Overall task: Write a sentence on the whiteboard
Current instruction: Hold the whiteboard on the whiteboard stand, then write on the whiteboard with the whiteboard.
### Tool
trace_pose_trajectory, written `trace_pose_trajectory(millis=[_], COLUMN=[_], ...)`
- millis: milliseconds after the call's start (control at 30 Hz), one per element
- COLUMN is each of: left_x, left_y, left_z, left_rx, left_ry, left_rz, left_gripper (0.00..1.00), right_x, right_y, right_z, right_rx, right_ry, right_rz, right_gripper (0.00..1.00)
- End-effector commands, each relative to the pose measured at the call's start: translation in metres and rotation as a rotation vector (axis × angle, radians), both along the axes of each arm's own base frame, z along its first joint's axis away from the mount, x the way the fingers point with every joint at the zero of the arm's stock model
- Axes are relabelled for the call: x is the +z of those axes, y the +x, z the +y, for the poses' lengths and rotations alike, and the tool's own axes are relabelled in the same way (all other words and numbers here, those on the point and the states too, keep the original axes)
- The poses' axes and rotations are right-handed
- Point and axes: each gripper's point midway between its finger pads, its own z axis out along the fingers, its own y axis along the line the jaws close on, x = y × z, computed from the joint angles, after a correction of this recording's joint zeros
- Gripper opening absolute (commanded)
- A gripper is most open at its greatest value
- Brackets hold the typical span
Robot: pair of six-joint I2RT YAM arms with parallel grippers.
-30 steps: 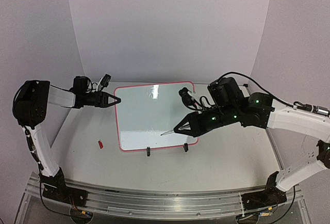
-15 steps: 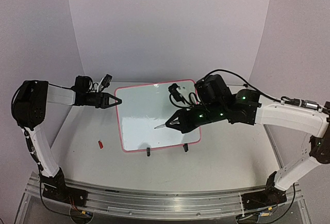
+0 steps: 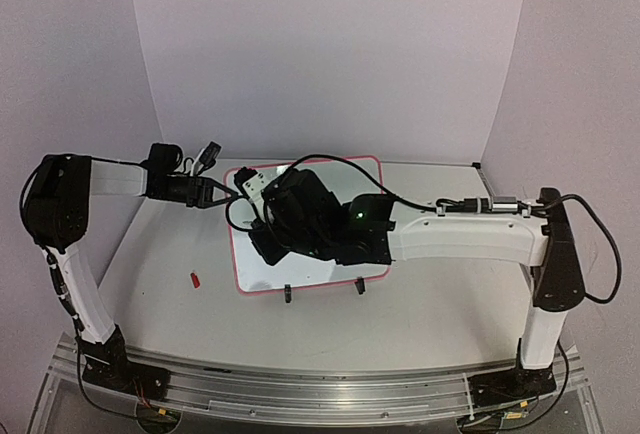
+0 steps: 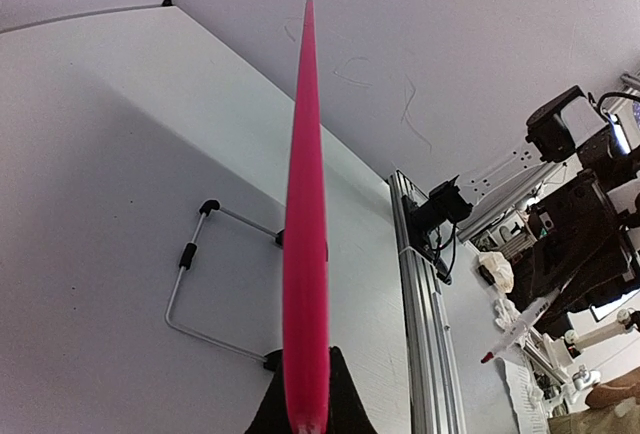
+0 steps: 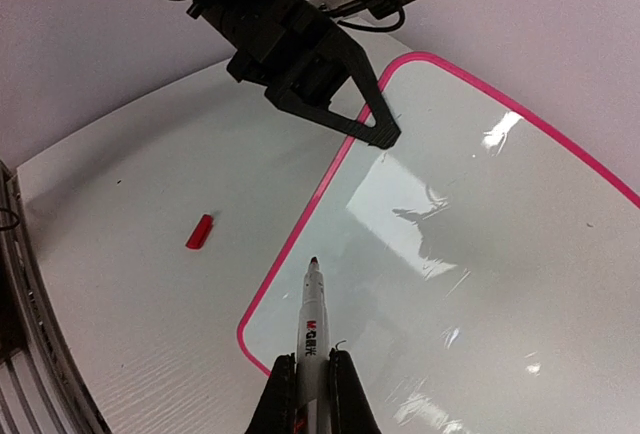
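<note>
Right claw (image 5: 305, 394) shut on a marker (image 5: 312, 319), left claw (image 5: 378, 136) pinching the whiteboard (image 5: 480, 254) frame.
The right claw's fingers are clamped on the white marker's barrel. Its bare tip points at the glossy surface just inside the pink frame near one corner; whether it touches cannot be told. The left claw is closed on the board's left edge, the pink rim caught between its fingers. The board sits mid-table (image 5: 130, 184) between the arms, and a small red cap (image 5: 199, 231) lies apart on its left.
</note>
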Motion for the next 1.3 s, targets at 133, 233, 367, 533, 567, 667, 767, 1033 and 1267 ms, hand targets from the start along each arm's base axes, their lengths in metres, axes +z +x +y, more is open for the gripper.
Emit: trace_pose_trajectory(millis=[133,233,367,533,567,667,767,1033,1267], left_x=[-0.014,-0.015,-0.017,-0.014,-0.014,-0.012,-0.012,-0.012,-0.012], left_y=[-0.004,-0.004,-0.004,-0.005,-0.006,-0.006,-0.007,-0.006,-0.006], left_z=[-0.011,-0.011,-0.011,-0.011,-0.011,-0.011,-0.011,-0.01,-0.011], left_rx=[-0.012,-0.014,-0.011,-0.013,-0.013,-0.015,-0.015,-0.013,-0.012], left_ry=[0.081,0.08,0.09,0.088,0.088,0.086,0.087,0.088,0.09], left_rz=[-0.071,-0.067,-0.064,-0.068,-0.069,-0.073,-0.076,-0.074,-0.069], left_gripper=[0.0,0.0,0.0,0.0,0.0,0.0,0.0,0.0,0.0], right_x=[0.034,0.033,0.027,0.017,0.016,0.015,0.012,0.006,0.001], right_y=[0.036,0.038,0.04,0.047,0.048,0.052,0.058,0.074,0.077], right_z=[0.012,0.017,0.023,0.026,0.027,0.028,0.028,0.027,0.031], right_rx=[-0.138,-0.138,-0.134,-0.128,-0.128,-0.133,-0.144,-0.161,-0.16], right_ry=[0.047,0.046,0.039,0.058,0.06,0.053,0.044,0.055,0.051], right_rz=[-0.137,-0.142,-0.137,-0.083,-0.077,-0.085,-0.091,-0.064,-0.064], right_gripper=[0.0,0.0,0.0,0.0,0.0,0.0,0.0,0.0,0.0])
